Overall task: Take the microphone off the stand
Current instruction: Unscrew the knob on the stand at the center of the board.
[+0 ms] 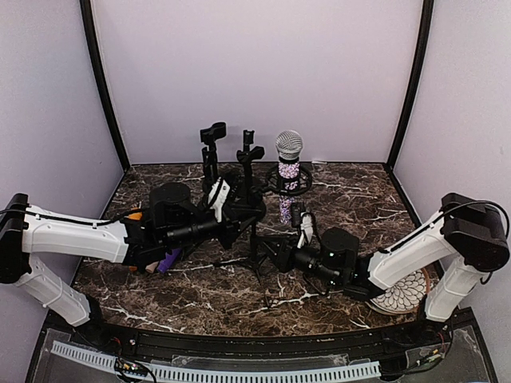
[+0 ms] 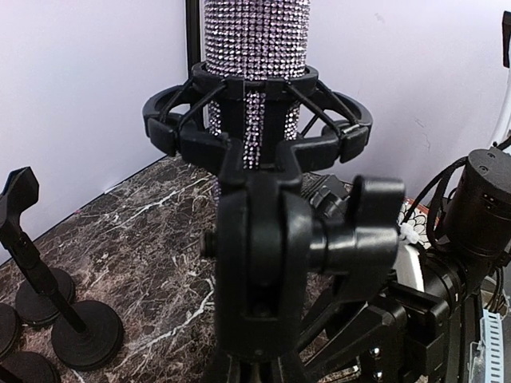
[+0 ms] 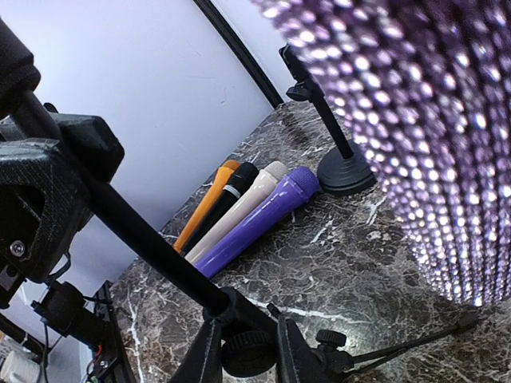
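Observation:
The microphone (image 1: 288, 146) has a silver mesh head and a rhinestone body. It stands upright in the black shock-mount ring (image 1: 273, 186) of a tripod stand (image 1: 255, 239). My left gripper (image 1: 239, 222) is shut on the stand's pole just under the swivel joint (image 2: 259, 255), with the sparkly microphone (image 2: 255, 40) rising above it. My right gripper (image 1: 270, 251) is shut partway up the stand's pole, its fingers on either side of the ridged knob (image 3: 249, 339). The microphone (image 3: 423, 120) fills the top right of the right wrist view. Neither gripper touches the microphone.
Several loose microphones (image 3: 255, 211), orange, black, cream and purple, lie side by side on the marble table at the left. Two small desk stands with clips (image 1: 211, 140) (image 1: 249, 152) stand at the back. A patterned plate (image 1: 403, 291) lies under the right arm.

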You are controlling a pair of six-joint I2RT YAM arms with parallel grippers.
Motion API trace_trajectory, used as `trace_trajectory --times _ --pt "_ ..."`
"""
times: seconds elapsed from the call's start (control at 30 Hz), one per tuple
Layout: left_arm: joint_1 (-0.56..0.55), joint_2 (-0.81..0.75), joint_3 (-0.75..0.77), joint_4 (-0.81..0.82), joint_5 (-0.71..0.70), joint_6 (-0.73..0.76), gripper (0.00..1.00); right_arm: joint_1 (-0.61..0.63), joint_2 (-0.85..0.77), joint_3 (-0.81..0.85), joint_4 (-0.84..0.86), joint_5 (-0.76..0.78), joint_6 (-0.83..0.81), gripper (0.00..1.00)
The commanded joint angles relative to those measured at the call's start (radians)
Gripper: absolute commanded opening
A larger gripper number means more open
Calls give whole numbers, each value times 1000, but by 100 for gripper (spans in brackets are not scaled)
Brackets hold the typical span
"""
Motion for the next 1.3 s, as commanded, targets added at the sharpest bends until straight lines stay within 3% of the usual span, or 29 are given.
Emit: trace_trajectory --times 0.0,0.53,0.73,0.9,0.97,1.1,1.17,1.27 --pt "-5 32 -27 -148 14 -16 0 51 -56 45 -112 185 -193 0" --pt "-5 42 -28 -146 16 -19 0 170 -20 168 -351 497 -628 0" --pt "-6 45 -27 -147 17 -20 0 204 9 199 -366 577 -788 0" --pt "-5 47 -28 -147 16 -19 0 212 14 197 -333 593 -811 2" --pt "-5 47 -28 -148 14 -18 0 212 -5 188 -311 583 -793 11" --pt "-5 52 -33 -145 9 -19 0 212 -52 157 -261 563 -747 43" --pt "-5 56 -35 -144 6 -19 0 211 -81 136 -247 553 -715 52" --pt "-5 61 -40 -142 4 -19 0 210 -135 96 -224 531 -674 57"
